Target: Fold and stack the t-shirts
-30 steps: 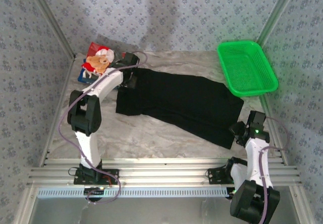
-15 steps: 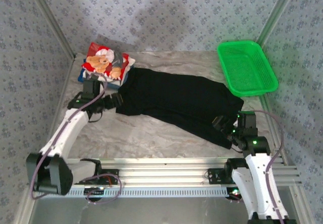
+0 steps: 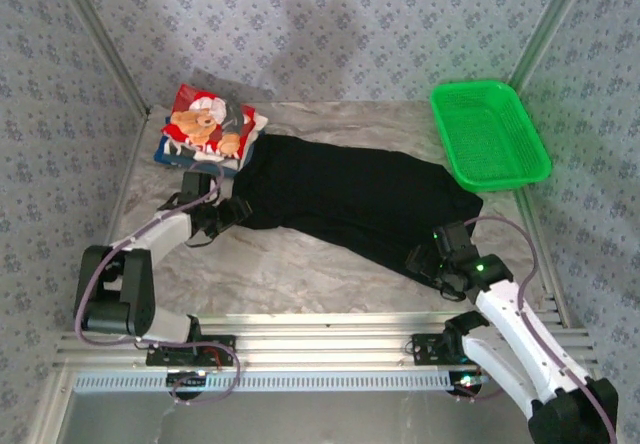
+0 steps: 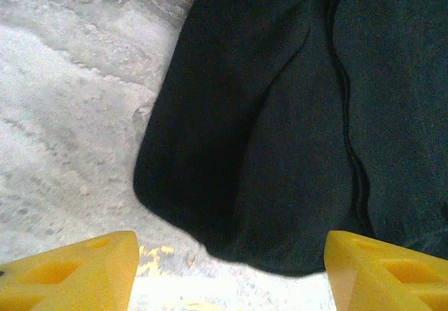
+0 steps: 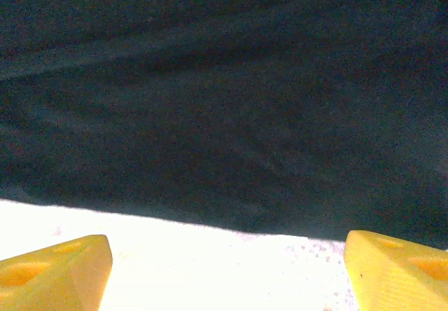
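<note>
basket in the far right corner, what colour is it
The basket is bright green mesh plastic; the top external view shows it best.

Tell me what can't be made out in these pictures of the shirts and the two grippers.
- Dark blue shirt: top view, mostly covered by the teddy-bear shirt.
- Black t-shirt: right wrist view, cut off by the frame edges, outline unreadable.
- Table: right wrist view, washed out by glare.
- Left gripper: top view, fingers too small and dark against the black cloth.
</note>
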You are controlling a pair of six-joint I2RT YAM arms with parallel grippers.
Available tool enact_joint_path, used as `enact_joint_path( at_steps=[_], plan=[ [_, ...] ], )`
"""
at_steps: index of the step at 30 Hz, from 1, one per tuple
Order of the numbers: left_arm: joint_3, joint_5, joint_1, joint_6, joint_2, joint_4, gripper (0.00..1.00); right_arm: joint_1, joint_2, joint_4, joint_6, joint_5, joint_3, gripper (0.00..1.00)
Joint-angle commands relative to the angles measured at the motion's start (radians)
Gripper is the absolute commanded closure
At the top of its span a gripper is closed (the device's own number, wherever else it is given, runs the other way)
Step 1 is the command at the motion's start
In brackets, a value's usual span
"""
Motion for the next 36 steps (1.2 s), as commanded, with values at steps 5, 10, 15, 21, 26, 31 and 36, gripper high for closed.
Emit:
enact_joint_path(
  at_steps=[5,10,15,21,26,31,36],
  plan=[
    [0.026,0.003,0.006,-0.029,0.148,0.151,0.54,0.008,0.149,0.138,-0.001,0.078,-0.002,0.11],
    [0.040,-0.085,0.026,0.019,0.159,0.105,0.86,0.005,0.244,0.150,-0.007,0.119,0.028,0.11],
    [0.010,-0.143,0.064,0.087,0.050,0.026,0.93,0.001,0.290,0.132,-0.017,0.166,0.041,0.11],
    [-0.092,-0.171,0.107,0.113,-0.195,-0.106,0.93,-0.018,0.300,0.099,-0.038,0.203,0.051,0.11],
    [-0.227,-0.152,0.133,0.064,-0.361,-0.188,0.91,-0.029,0.280,0.114,-0.056,0.196,0.062,0.10],
    [-0.295,-0.157,0.174,0.008,-0.518,-0.246,0.88,-0.026,0.248,0.156,-0.089,0.104,0.073,0.09],
    [-0.322,-0.184,0.209,-0.050,-0.527,-0.266,0.73,-0.014,0.219,0.179,-0.086,0.005,0.081,0.09]
  ],
)
